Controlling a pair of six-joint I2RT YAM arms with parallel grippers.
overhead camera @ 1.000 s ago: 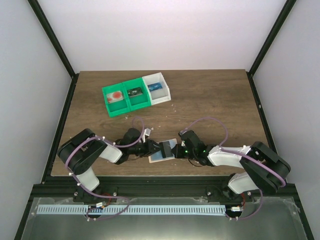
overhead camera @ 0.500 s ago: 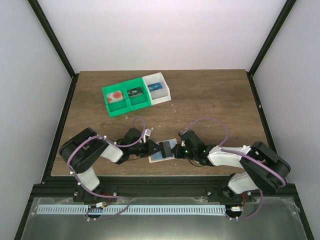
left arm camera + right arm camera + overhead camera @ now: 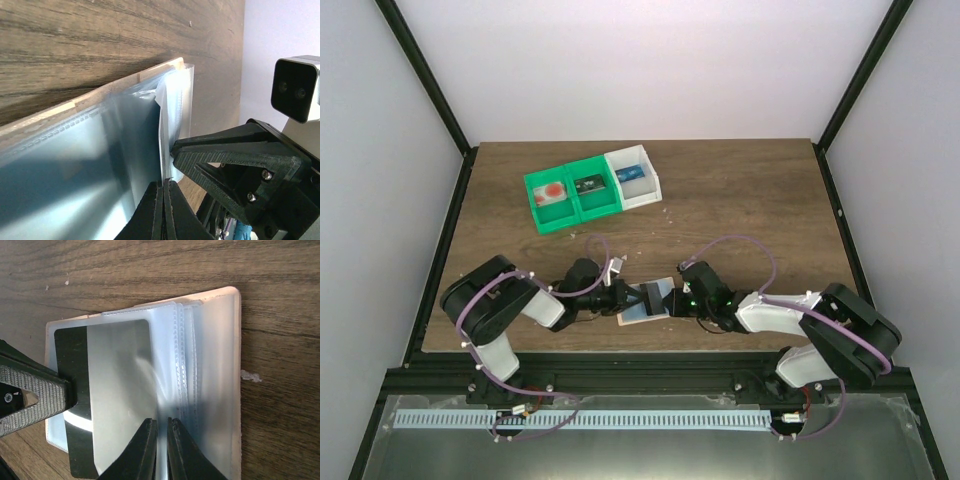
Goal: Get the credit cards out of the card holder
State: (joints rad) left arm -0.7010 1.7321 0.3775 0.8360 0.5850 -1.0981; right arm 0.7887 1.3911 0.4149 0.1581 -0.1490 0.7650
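The tan card holder (image 3: 642, 313) lies open near the table's front edge, with its clear sleeves fanned out (image 3: 200, 365). In the right wrist view its tan cover (image 3: 235, 390) shows at the right. A credit card (image 3: 117, 390), pale with a black stripe, sticks out of a sleeve. My left gripper (image 3: 163, 186) is shut on that card's striped edge, seen edge-on in the left wrist view (image 3: 161, 150). My right gripper (image 3: 161, 427) is closed on a clear sleeve of the holder. Both grippers meet over the holder in the top view, the left (image 3: 632, 296) and the right (image 3: 672, 300).
A green double bin (image 3: 533, 205) and a white bin (image 3: 656, 186) stand at the back left, each with a small item inside. The table's front edge runs just below the holder. Black frame posts flank the table.
The left arm's elbow has shifted slightly to the right. Both grippers stay at the card holder, and the left one has closed.
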